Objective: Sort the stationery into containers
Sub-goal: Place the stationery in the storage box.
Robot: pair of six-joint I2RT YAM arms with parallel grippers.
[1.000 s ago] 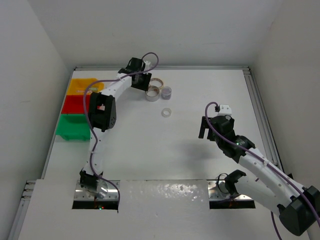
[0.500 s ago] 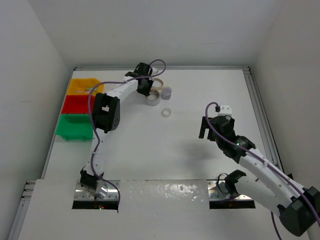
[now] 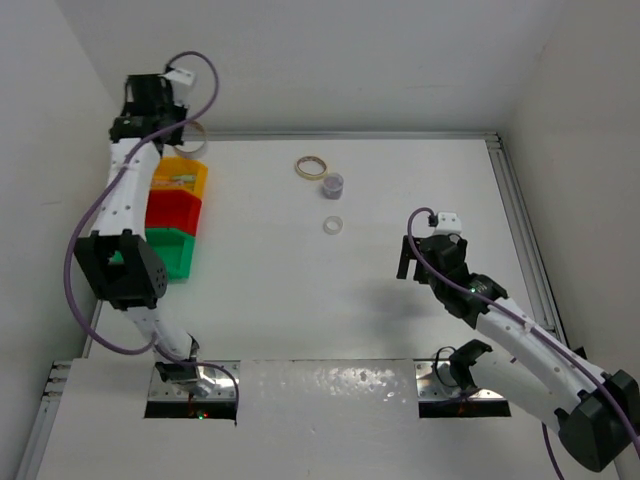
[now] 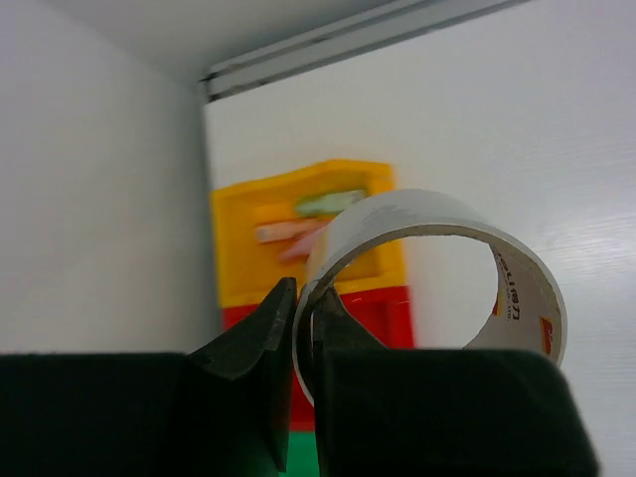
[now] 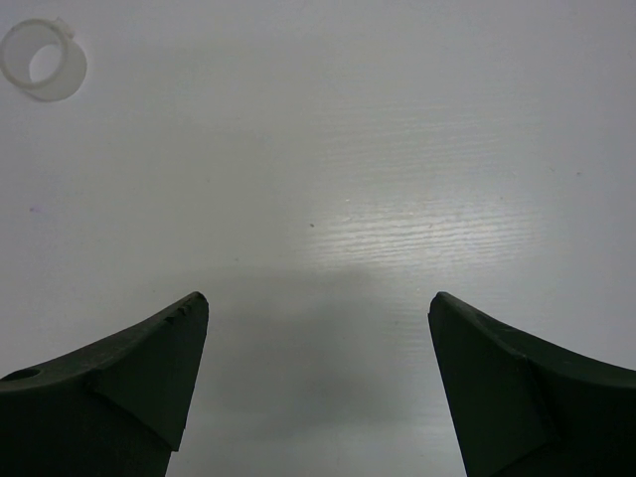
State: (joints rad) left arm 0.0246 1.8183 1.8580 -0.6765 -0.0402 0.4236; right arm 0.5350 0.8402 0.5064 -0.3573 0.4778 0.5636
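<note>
My left gripper point(image 3: 176, 128) is raised at the far left back corner, shut on the wall of a white tape roll point(image 3: 195, 137). In the left wrist view the roll point(image 4: 517, 288) hangs above the yellow-orange bin point(image 4: 234, 258), which holds pastel sticks point(image 4: 328, 203). The yellow-orange bin point(image 3: 180, 178), red bin point(image 3: 172, 210) and green bin point(image 3: 172, 252) stand in a row along the left edge. A tan ring point(image 3: 312, 166), a purple-grey roll point(image 3: 334, 184) and a small white ring point(image 3: 333, 225) lie at the back middle. My right gripper point(image 3: 418, 256) is open and empty.
The left wall stands close beside the bins and my left arm. A metal rail point(image 3: 515, 200) runs along the table's right edge. The small white ring point(image 5: 44, 60) lies far ahead and left of my right gripper point(image 5: 318, 328) in the right wrist view.
My left arm has swung from the rolls at the back middle to the far left corner, carrying the white tape roll up over the yellow-orange bin. The right arm has not moved.
</note>
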